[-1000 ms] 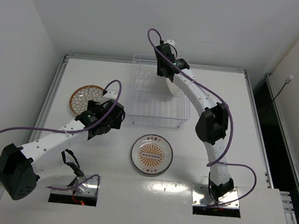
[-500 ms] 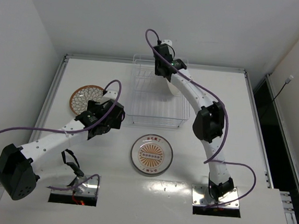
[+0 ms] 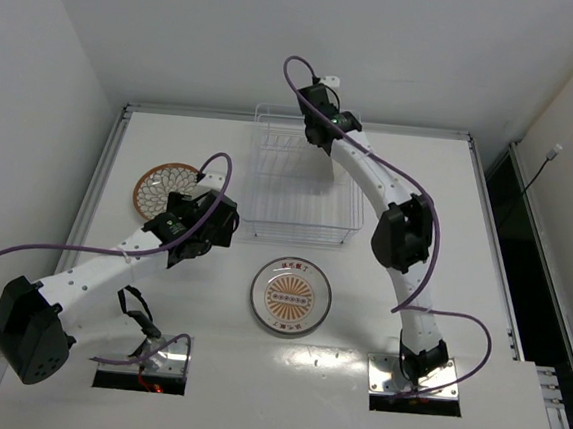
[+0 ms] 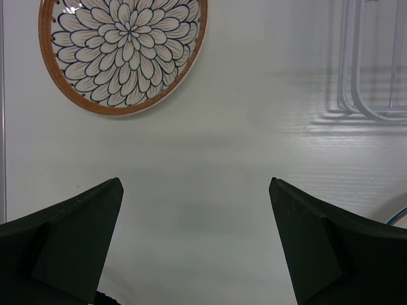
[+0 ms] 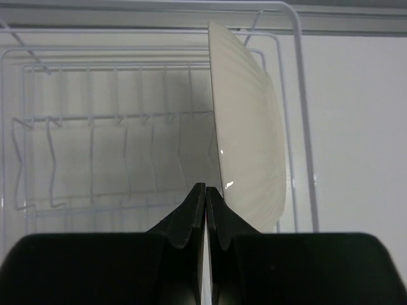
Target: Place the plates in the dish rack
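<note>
A cream-backed plate (image 5: 248, 146) stands on edge at the right end of the white wire dish rack (image 5: 102, 117). My right gripper (image 5: 206, 187) is shut and empty, its tips just left of that plate's near edge; in the top view it (image 3: 320, 129) hangs over the rack's (image 3: 269, 188) far right part. A brown-rimmed petal plate (image 4: 124, 54) lies flat on the table at the left (image 3: 160, 187). My left gripper (image 4: 194, 184) is open and empty above bare table between that plate and the rack. The white plate with an orange-brown motif (image 3: 290, 296) lies flat in front of the rack.
The rack's near left corner (image 4: 372, 95) shows at the upper right of the left wrist view. The table's raised rail (image 3: 124, 120) runs along the left and far sides. White walls stand close behind and to the left.
The right wrist shifted slightly left, then back right, above the rack's far end. The left arm and the two flat plates have not moved.
</note>
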Action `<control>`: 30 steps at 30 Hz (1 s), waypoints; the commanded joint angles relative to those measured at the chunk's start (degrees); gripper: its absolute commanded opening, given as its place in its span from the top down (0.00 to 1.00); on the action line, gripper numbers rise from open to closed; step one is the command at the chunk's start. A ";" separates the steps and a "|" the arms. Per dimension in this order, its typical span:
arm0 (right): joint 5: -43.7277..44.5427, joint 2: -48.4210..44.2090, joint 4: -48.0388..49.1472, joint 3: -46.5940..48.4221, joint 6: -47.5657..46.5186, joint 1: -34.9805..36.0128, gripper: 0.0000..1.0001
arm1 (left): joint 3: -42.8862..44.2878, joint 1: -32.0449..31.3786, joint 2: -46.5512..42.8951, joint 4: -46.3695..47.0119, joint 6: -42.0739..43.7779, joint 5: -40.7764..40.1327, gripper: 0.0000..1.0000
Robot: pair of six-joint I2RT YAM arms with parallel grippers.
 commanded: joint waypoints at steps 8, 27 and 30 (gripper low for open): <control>3.45 -6.44 -3.27 -1.51 2.13 -4.33 0.99 | 1.71 0.59 -1.51 0.46 0.07 -0.10 0.00; -20.71 -17.50 7.97 -7.91 -0.50 -4.95 0.80 | 1.19 0.59 -0.99 0.99 0.59 0.43 0.00; -25.10 -21.11 7.98 -13.35 1.42 -4.95 0.80 | 1.19 0.59 -0.99 0.99 0.59 0.43 0.00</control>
